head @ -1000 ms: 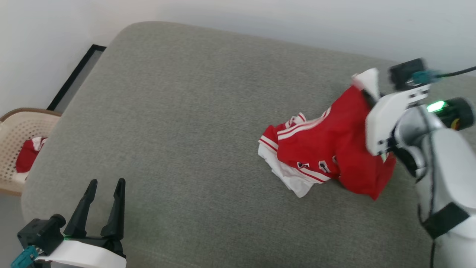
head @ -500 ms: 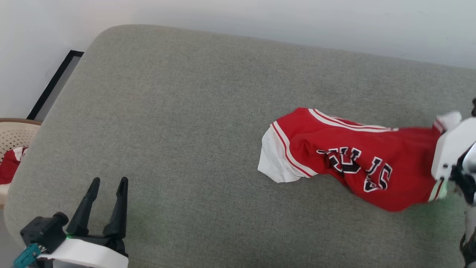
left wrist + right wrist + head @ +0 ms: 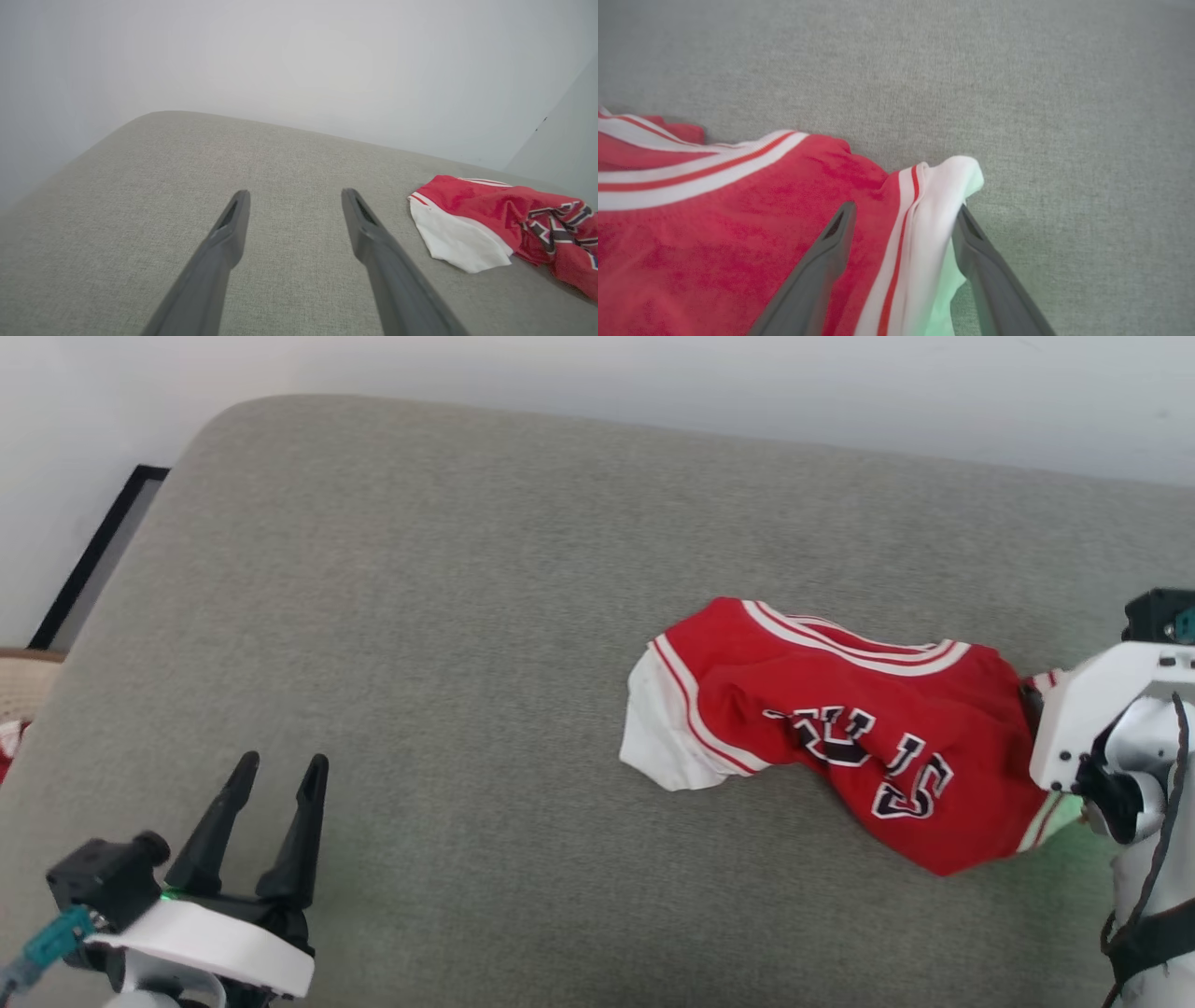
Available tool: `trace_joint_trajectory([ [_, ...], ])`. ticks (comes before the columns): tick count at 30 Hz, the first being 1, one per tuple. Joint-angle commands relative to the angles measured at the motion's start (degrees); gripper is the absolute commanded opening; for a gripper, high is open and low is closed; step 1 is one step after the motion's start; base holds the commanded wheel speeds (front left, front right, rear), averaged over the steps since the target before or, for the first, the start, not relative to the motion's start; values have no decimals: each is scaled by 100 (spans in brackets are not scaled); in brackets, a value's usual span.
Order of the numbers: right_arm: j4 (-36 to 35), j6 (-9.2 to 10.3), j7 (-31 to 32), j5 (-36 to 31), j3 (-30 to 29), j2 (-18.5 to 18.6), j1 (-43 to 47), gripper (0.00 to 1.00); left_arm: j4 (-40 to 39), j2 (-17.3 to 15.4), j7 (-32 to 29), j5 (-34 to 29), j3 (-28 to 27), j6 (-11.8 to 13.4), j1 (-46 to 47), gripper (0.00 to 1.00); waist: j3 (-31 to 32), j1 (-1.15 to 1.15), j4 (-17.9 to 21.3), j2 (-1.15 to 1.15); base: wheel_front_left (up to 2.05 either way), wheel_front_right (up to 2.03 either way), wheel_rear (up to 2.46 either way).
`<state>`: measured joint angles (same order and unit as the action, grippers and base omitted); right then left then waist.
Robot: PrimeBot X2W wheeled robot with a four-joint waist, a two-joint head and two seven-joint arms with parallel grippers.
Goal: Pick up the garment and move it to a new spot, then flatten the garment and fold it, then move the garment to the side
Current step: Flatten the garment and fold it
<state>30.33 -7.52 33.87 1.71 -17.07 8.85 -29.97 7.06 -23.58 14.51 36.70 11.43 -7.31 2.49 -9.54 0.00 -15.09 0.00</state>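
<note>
Jersey [image 3: 840, 709] of soft red fabric, rumpled and stretched long at right of grey woven cushion [image 3: 467, 616] — white side panel flopped leftward, black-and-white lettering creased. Right end effector [image 3: 903, 210] spread wide, striped white trim bunched between its fingers. Left end effector [image 3: 285, 759] likewise wide, well apart.

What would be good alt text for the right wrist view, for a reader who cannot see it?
A red jersey with white-and-red striped trim lies rumpled on a grey cushion. The right gripper is open, with its two dark fingers on either side of the jersey's white-trimmed corner.
</note>
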Motion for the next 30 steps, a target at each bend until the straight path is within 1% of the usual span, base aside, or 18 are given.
trace_joint_trajectory([
  [1,-75,6,-34,133,47,-37,-59,100,-50,-102,-60,144,57,-15,124,100,17,0,128,0,0,0,0],
  [2,-75,6,-34,133,47,-37,-59,100,-50,-102,-60,144,57,-15,124,100,17,0,128,0,0,0,0],
  [4,-365,5,-88,354,225,-52,-91,100,-168,-297,-246,341,164,-15,217,100,35,0,319,0,0,0,0],
  [6,-630,5,-161,496,334,-44,-14,100,-257,-424,-429,499,228,-15,263,100,57,0,458,0,0,0,0],
  [7,-630,5,-161,496,334,-44,-14,100,-257,-424,-429,499,228,-15,263,100,57,0,458,0,0,0,0],
  [12,-1441,5,-590,775,519,-79,245,100,-532,-736,-986,900,379,-15,426,100,118,0,804,0,0,0,0],
  [16,-2117,5,-1227,878,608,-173,524,100,-680,-916,-1528,1156,465,-10,614,100,146,0,1103,0,0,0,0],
  [17,-2403,4,-1570,924,692,-267,696,100,-747,-991,-1824,1256,492,11,724,100,148,0,1257,0,0,0,0],
  [20,-2714,5,-2066,981,803,-346,924,100,-814,-1089,-2402,1440,577,139,926,100,140,0,1489,0,0,0,0],
  [23,-2937,4,-2619,998,929,-434,1078,100,-918,-1201,-2943,1519,690,217,1219,100,118,0,1726,0,0,0,0],
  [26,-3057,5,-3133,1026,1133,-488,1257,100,-930,-1246,-3488,1621,808,322,1539,100,83,0,1964,0,0,0,0],
  [30,-3123,4,-3579,1041,1318,-546,1454,100,-760,-1265,-4176,1822,929,500,1957,100,24,0,2225,0,0,0,0],
])
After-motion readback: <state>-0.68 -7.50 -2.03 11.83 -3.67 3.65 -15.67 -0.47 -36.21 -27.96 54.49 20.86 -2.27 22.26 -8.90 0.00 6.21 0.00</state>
